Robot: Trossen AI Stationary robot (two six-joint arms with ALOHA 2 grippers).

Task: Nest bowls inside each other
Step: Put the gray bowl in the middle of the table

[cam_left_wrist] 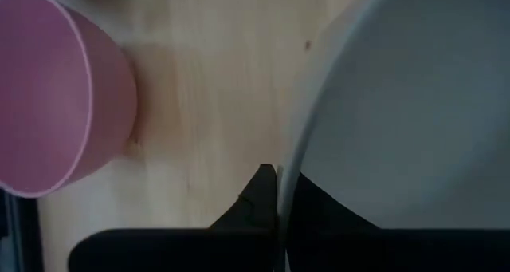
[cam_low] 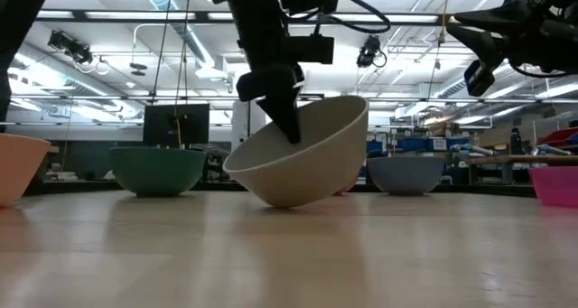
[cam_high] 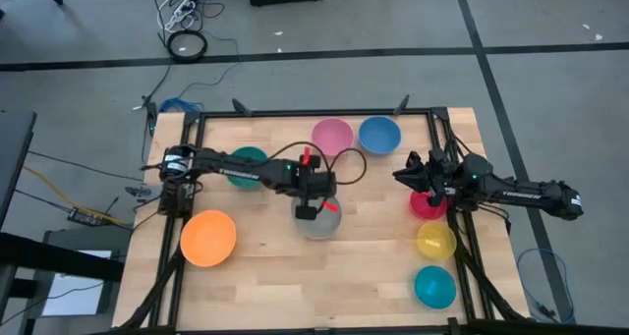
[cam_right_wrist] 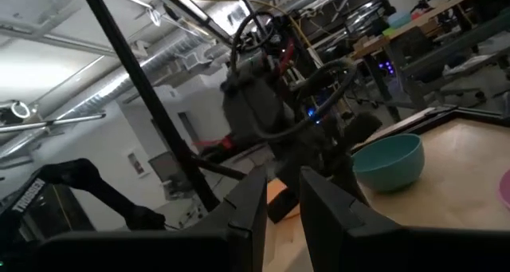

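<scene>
My left arm's fingers (cam_low: 287,118) are pinched on the rim of the grey-white bowl (cam_low: 302,159), tipping it on the surface (cam_high: 324,276) near the middle. I judge this a brief hold on one bowl; next I'd open the fingers and leave it near the middle. My right arm's fingers (cam_high: 425,183) hang a little apart and empty over the magenta-red bowl (cam_high: 428,205). Green (cam_high: 248,164), pink (cam_high: 332,136), blue (cam_high: 379,134), yellow (cam_high: 436,241) and cyan (cam_high: 434,286) bowls sit apart, all seemingly empty; nothing is nested yet.
</scene>
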